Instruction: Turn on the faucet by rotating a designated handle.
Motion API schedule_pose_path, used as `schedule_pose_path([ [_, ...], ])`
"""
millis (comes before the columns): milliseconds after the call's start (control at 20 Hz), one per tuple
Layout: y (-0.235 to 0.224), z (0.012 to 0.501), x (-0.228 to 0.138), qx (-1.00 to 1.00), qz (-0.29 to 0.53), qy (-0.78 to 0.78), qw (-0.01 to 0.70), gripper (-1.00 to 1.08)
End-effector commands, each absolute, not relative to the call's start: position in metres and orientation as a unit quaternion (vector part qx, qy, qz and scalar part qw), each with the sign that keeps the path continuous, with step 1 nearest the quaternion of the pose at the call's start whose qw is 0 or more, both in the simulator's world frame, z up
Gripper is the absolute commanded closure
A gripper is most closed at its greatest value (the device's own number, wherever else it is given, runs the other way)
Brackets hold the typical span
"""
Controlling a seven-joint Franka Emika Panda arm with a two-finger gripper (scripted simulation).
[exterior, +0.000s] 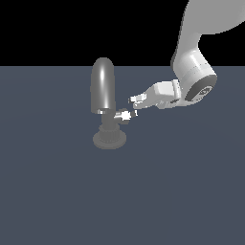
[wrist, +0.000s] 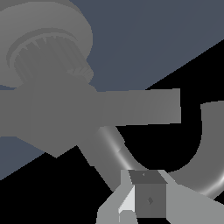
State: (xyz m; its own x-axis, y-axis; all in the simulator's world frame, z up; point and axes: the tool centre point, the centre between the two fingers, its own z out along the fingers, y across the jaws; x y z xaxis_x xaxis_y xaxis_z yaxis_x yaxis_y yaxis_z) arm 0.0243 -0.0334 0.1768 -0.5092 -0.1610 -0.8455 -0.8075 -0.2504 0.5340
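Grey metal fills only a small part of the exterior view: the faucet (exterior: pixel 104 91) stands on its round ringed base, and the handle (exterior: pixel 123 115) sticks out sideways from the neck toward the exterior view's right, its white tip facing my gripper (exterior: pixel 134 106). The fingertips sit just beside that tip, slightly above it and on its right, so the handle's long axis runs nearly in line with my reach. At this size I cannot tell whether the fingers are apart or closed, or whether they touch the stub. In the wrist view the faucet (wrist: pixel 48 57) looms close, a flat grey bar crossing the frame, and one finger (wrist: pixel 148 199) shows with nothing visibly clamped; I judge contact still uncertain.
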Motion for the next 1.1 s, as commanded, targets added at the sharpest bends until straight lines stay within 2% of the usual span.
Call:
schedule_pose_path([
  [0,-0.033,0.176,0.024,-0.429,0.663,0.562,0.244,1.08],
  [150,-0.033,0.176,0.024,-0.429,0.663,0.562,0.244,1.08],
  [800,-0.045,0.139,-0.016,-0.429,0.663,0.562,0.245,1.08],
  [900,-0.042,0.156,-0.005,-0.441,0.657,0.557,0.253,1.08],
  [1050,-0.043,0.136,-0.009,-0.438,0.658,0.559,0.251,1.08],
])
